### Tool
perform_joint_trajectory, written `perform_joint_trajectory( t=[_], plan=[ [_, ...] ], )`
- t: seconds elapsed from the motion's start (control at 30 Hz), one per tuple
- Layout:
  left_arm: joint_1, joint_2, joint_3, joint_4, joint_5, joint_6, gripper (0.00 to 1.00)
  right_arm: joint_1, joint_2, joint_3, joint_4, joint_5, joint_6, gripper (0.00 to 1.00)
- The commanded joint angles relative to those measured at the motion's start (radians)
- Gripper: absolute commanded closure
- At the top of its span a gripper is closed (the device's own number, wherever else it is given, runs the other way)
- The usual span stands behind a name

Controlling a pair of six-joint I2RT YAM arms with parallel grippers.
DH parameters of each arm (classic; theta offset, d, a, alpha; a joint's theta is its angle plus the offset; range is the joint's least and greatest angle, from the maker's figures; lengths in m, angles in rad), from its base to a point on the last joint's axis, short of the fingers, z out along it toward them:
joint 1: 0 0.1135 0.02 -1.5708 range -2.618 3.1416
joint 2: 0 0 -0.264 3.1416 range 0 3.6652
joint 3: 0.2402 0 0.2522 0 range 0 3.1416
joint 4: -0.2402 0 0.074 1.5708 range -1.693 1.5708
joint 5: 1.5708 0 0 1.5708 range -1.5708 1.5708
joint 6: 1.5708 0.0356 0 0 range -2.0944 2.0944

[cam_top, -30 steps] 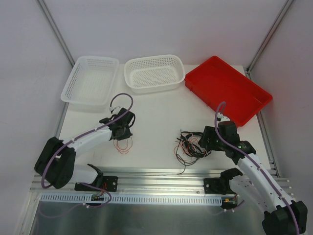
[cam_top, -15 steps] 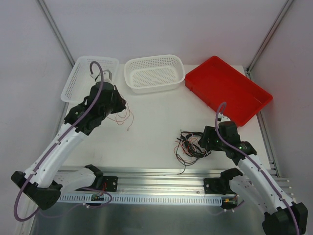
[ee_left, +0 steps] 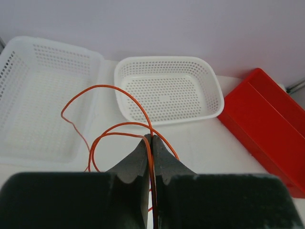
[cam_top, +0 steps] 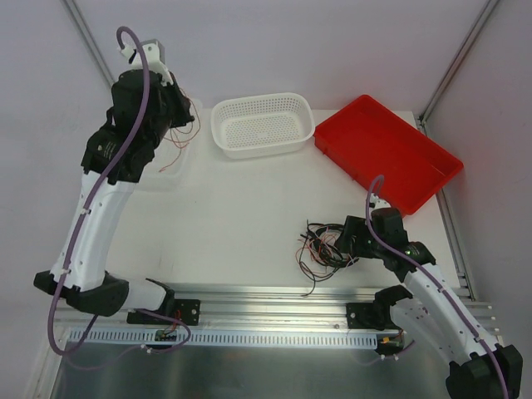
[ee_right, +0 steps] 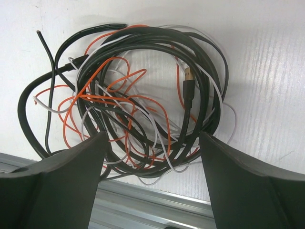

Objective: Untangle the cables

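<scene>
Hoisting one red-orange wire, clenched in left end effector, from worktop up toward left white basket: one strand freed; right end effector released above remaining tangle.

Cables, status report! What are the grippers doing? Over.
Left gripper shut on one orange wire, held high. Right gripper open over the tangle of black, orange, white cables. Nothing in the way.

Walls: plain pale lilac-grey, evenly lit.
Table: white matte top.
Rail: ridged aluminium, along near edge.
Struts: grey metal, slanting at rear corners.
</scene>
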Motion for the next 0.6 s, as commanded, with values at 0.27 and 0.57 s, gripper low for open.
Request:
perform_joint_trajectory(
  t=[0.27,0.57],
  plan=[
    [0.305,0.323,0.241,0.096,0.143,0.180,1.00,0.009,0.015,-0.010,0.024,-0.013,-0.012,0.11],
    [0.451,0.548,0.168,0.215,0.158,0.180,1.00,0.009,0.034,-0.016,0.029,0.004,-0.009,0.08]
  ],
)
